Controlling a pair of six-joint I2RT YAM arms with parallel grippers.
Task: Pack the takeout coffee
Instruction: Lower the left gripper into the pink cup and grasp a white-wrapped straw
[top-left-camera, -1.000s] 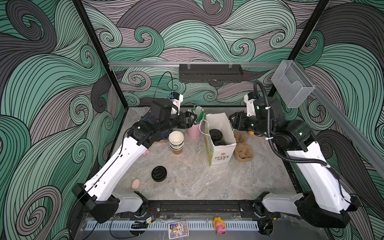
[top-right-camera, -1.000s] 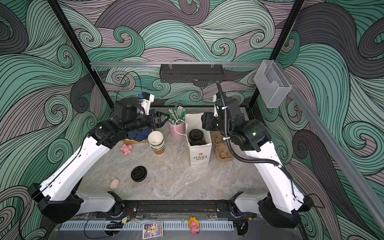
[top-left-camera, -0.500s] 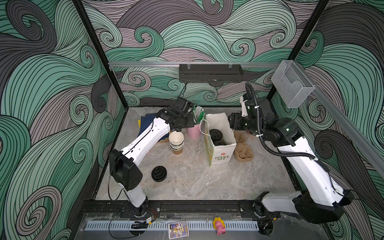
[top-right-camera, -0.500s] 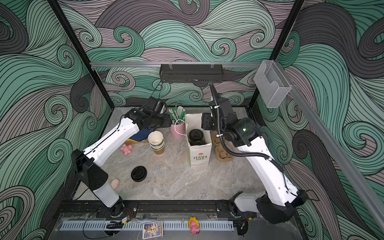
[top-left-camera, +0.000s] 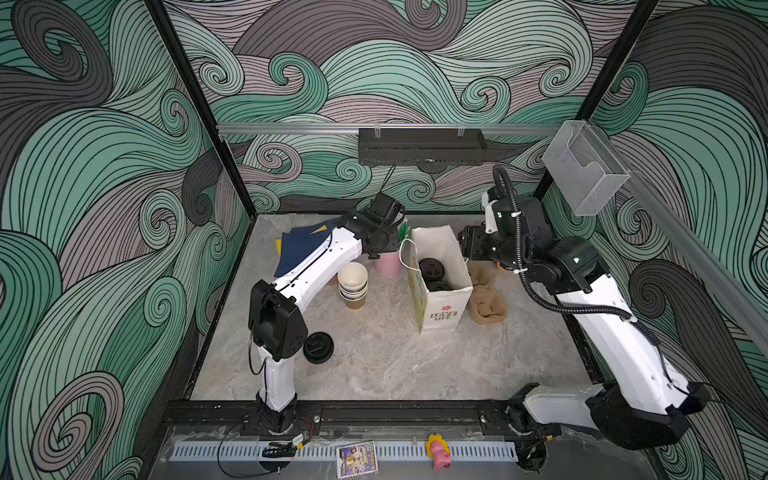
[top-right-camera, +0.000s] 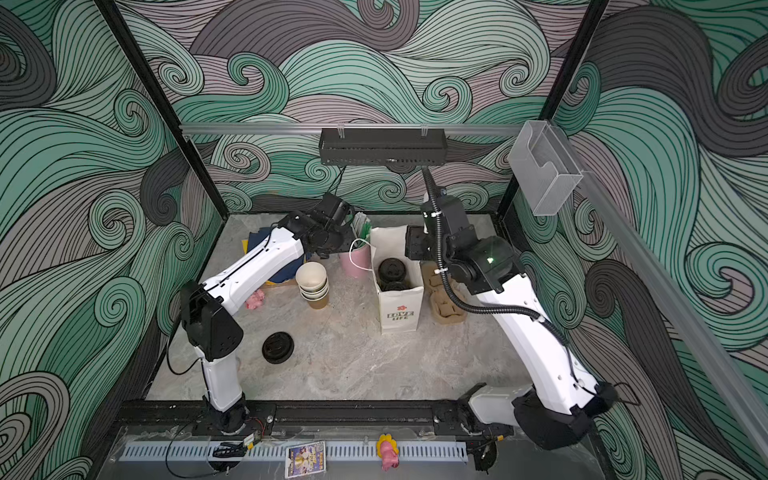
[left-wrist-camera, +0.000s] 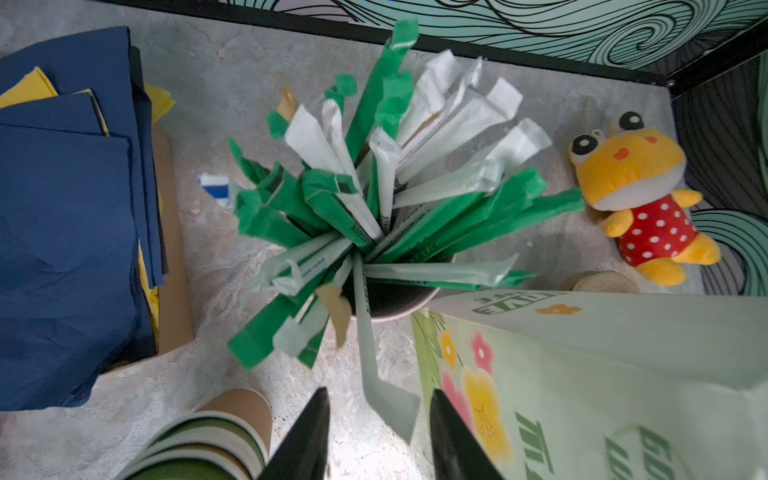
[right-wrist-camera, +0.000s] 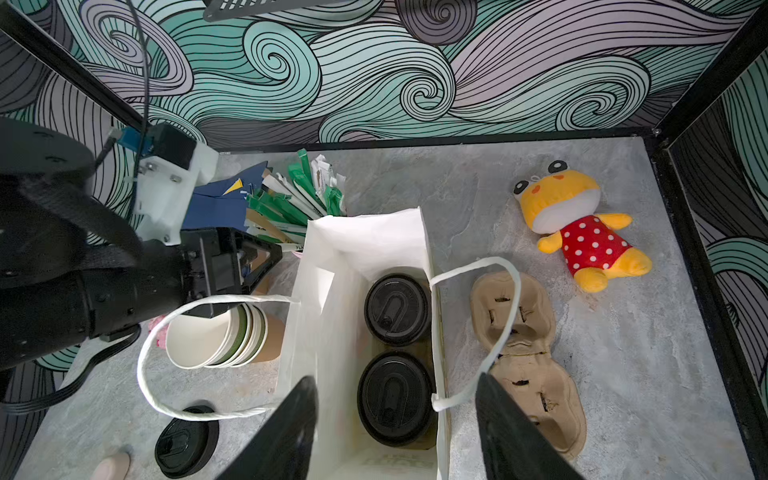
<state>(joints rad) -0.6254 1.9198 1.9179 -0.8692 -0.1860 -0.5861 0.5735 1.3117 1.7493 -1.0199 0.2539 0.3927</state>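
Plainly, both lidded cups (right-wrist-camera: 397, 309) stand upright inside bag (right-wrist-camera: 365, 226).

There are two lidded cups (right-wrist-camera: 397, 309), one paper bag (right-wrist-camera: 365, 232), one loose lid (top-left-camera: 318, 348), one pink straw cup (top-left-camera: 387, 265) and one plush frog (right-wrist-camera: 575, 226).

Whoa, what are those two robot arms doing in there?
They are packing takeout coffee. Two paper cups with round black plastic lids stand inside the white paper bag. The right gripper hovers open over it. The left gripper, jaws open, straddles a pale wrapped straw from the pink cup.
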